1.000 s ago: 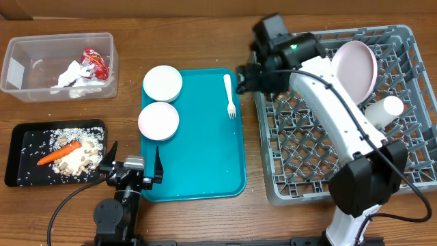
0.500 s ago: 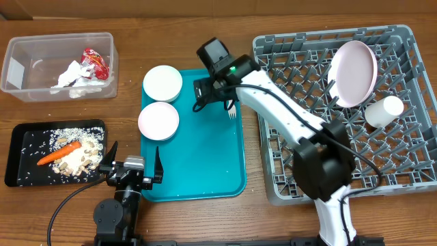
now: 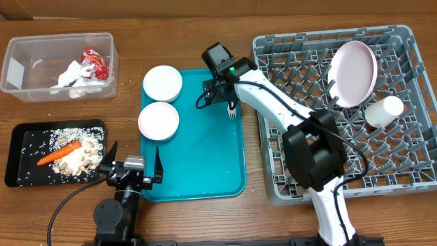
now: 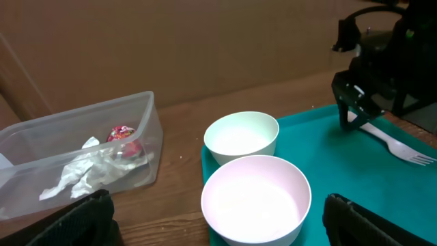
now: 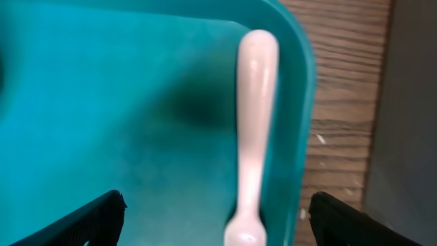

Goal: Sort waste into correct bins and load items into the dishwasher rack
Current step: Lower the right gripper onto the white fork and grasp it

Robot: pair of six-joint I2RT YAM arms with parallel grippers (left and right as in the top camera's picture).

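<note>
The white fork (image 3: pixel 231 109) lies on the teal tray (image 3: pixel 198 164) near its right edge; its handle (image 5: pixel 254 116) runs between my right fingers. My right gripper (image 3: pixel 218 87) is open, low over the fork's handle end, its jaws (image 5: pixel 217 205) straddling it. Two white bowls (image 3: pixel 162 83) (image 3: pixel 158 121) sit on the tray's left side. The pink plate (image 3: pixel 354 73) and white cup (image 3: pixel 384 111) stand in the grey rack (image 3: pixel 410 34). My left gripper (image 3: pixel 131 171) is open and empty at the table's front, facing the near bowl (image 4: pixel 256 198).
The clear tub (image 3: pixel 20 51) at the far left holds the red wrapper (image 3: pixel 95 63) and white tissue (image 3: pixel 72 75). The black tray (image 3: pixel 20 140) holds the carrot (image 3: pixel 58 156), nuts (image 3: pixel 82 160) and grains.
My right arm has swung left from the rack's edge to the teal tray and come down over the fork. The left arm has not moved.
</note>
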